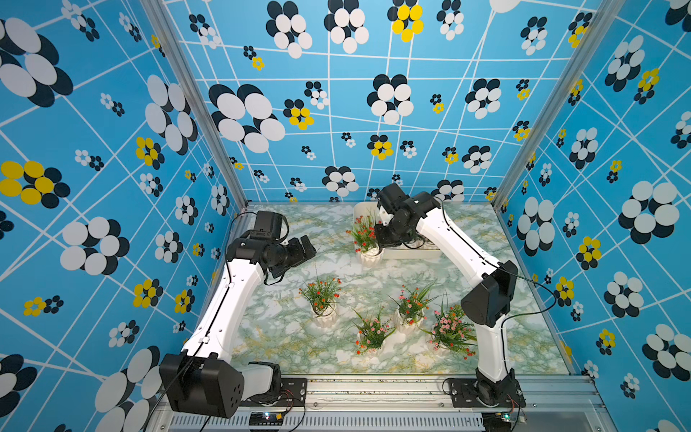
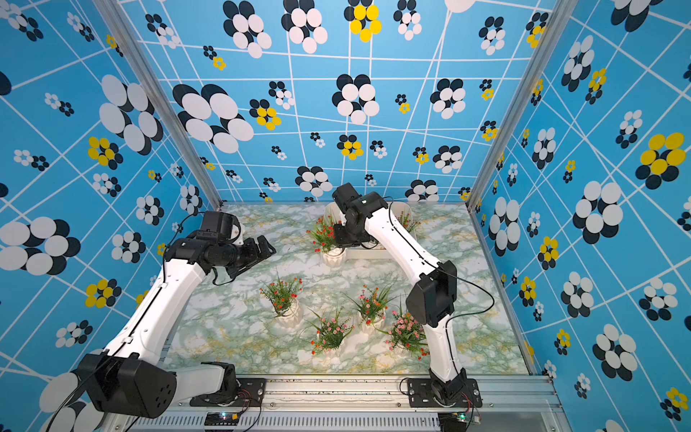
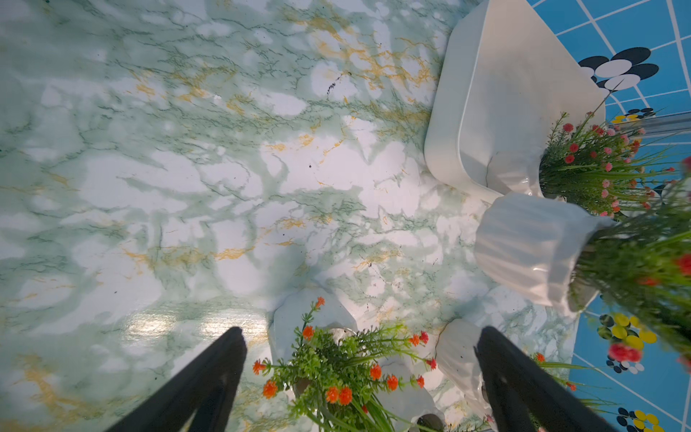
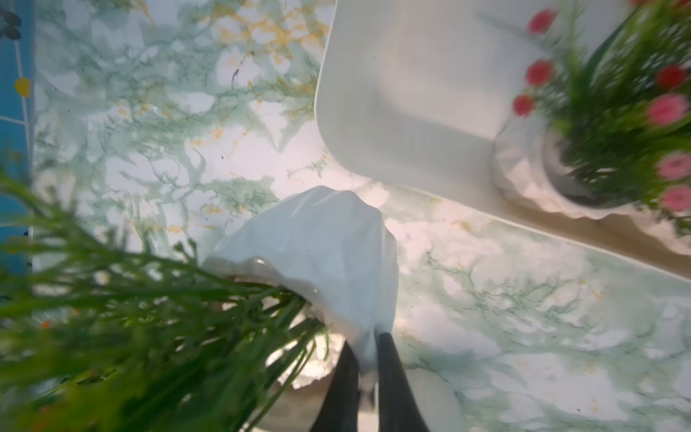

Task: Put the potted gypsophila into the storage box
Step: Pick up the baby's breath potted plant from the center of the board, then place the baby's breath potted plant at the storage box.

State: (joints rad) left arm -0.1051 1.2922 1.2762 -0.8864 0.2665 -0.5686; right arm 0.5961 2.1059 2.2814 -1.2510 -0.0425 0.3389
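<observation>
My right gripper [image 4: 368, 338] is shut on the rim wall of one potted gypsophila [image 4: 318, 243], a white ribbed pot [image 1: 369, 258] with red blossoms. This pot is at the near left corner of the storage box [image 1: 411, 255], outside it; whether it rests on the table I cannot tell. Another potted gypsophila [image 4: 523, 168] with pink blossoms stands inside the box [image 4: 411, 93]. My left gripper [image 3: 361, 336] hangs open and empty over the table's left side [image 1: 307, 250], above an orange-flowered pot [image 3: 318, 318].
Several more pots stand on the marble table: one in the middle [image 1: 324, 314] and three towards the front right [image 1: 374, 344], [image 1: 410, 318], [image 1: 448, 336], the last close to my right arm's elbow [image 1: 486, 295]. Patterned walls close in three sides.
</observation>
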